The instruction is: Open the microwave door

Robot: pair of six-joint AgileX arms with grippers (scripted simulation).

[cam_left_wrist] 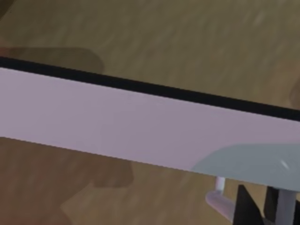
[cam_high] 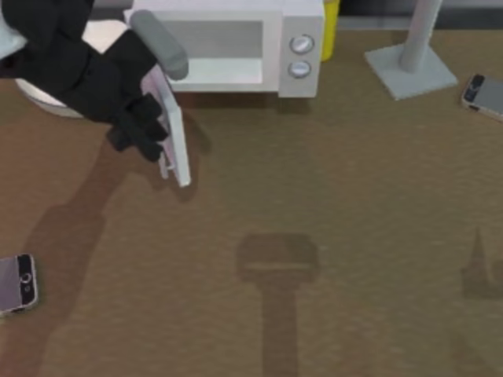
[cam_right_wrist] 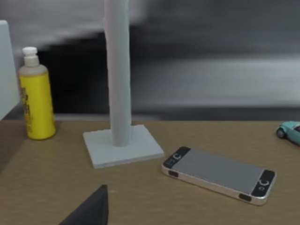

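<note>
At the top of the top view the microwave stood with its cavity bare, and its door hung swung out toward the left, edge-on above the tabletop. The left gripper sat at the door's handle in the upper left, though whether its jaws were clamped there I could not tell. The right gripper showed only as a dark corner in its wrist view, jaws unreadable, near a phone, a post on a base and a yellow bottle.
</note>
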